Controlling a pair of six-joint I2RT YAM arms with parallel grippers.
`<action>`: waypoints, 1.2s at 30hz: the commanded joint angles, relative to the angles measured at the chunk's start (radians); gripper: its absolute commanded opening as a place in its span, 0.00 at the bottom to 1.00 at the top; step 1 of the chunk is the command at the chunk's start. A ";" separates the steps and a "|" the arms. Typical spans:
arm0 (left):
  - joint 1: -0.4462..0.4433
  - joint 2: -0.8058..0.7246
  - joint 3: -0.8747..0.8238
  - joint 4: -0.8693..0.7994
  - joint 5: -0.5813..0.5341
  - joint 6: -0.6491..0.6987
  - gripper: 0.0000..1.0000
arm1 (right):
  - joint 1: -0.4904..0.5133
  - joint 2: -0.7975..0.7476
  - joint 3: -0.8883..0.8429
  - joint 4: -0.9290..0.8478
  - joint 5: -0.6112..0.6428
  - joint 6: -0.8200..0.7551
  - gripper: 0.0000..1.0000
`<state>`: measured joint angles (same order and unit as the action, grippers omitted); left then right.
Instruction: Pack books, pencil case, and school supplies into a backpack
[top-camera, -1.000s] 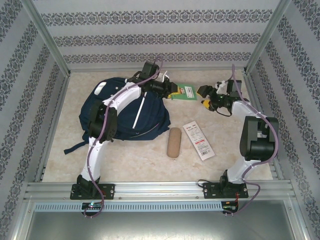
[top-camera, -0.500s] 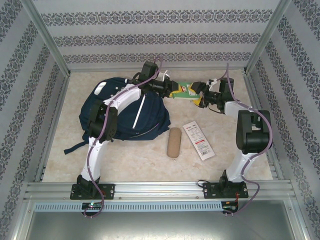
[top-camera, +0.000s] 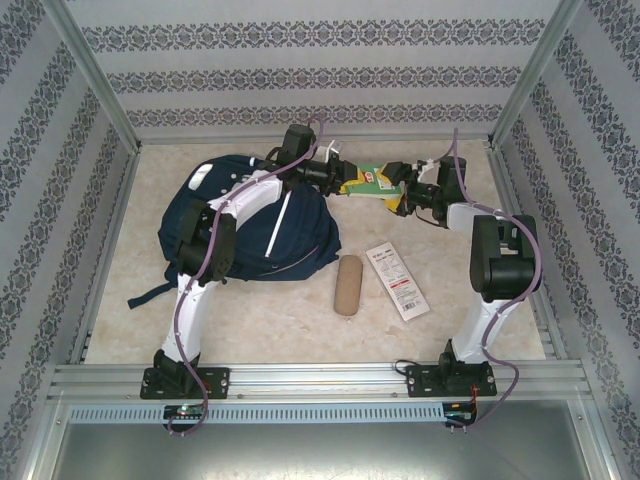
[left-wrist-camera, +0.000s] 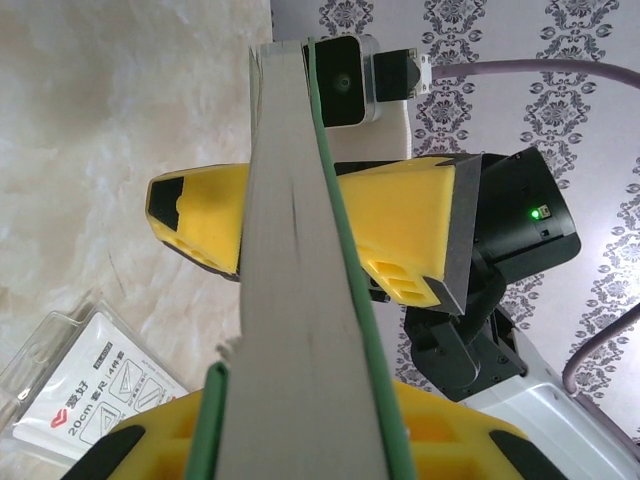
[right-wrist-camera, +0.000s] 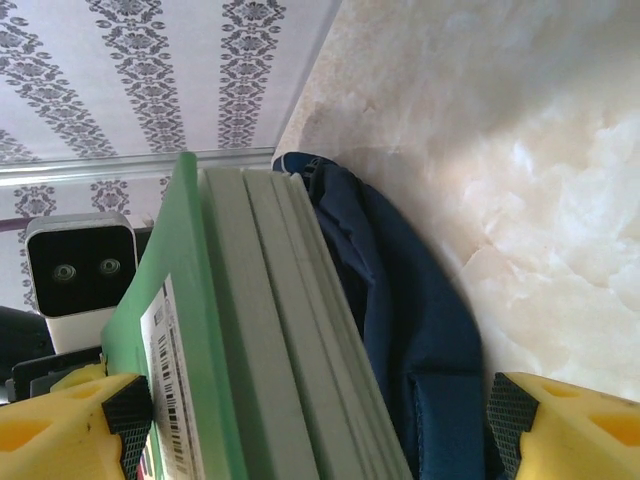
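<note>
the left pincer (top-camera: 343, 181) pinches one green book (top-camera: 368, 180), maybe a few thin ones stacked. the right pincer (top-camera: 398, 196) is spread wide around its other end. one backpack (top-camera: 250, 225) lies just beside the left pincer. one pencil case (top-camera: 347, 286) and one white packet (top-camera: 398, 281) lie well away from both pincers, not packed yet.

Lower left of the left wrist view, the white packet (left-wrist-camera: 90, 405) reads "20cm" beside a red logo and Chinese characters too small to read. Lower left of the right wrist view, the green cover (right-wrist-camera: 205, 330) bears a barcode label whose digits are illegible.
</note>
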<state>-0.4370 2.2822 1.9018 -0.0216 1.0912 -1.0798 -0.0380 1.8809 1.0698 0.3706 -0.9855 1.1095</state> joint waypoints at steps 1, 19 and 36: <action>0.007 -0.059 0.010 0.092 0.026 -0.015 0.00 | -0.012 0.020 -0.023 0.021 0.020 0.004 0.89; 0.005 -0.065 -0.034 -0.054 -0.022 0.107 0.07 | 0.002 -0.013 0.015 0.067 -0.019 0.049 0.13; 0.025 -0.188 0.042 -0.728 -0.687 0.592 0.54 | -0.008 -0.114 -0.089 0.061 0.146 0.017 0.00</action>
<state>-0.4168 2.1551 1.9530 -0.6163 0.6006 -0.6163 -0.0437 1.8275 0.9958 0.4129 -0.8925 1.1484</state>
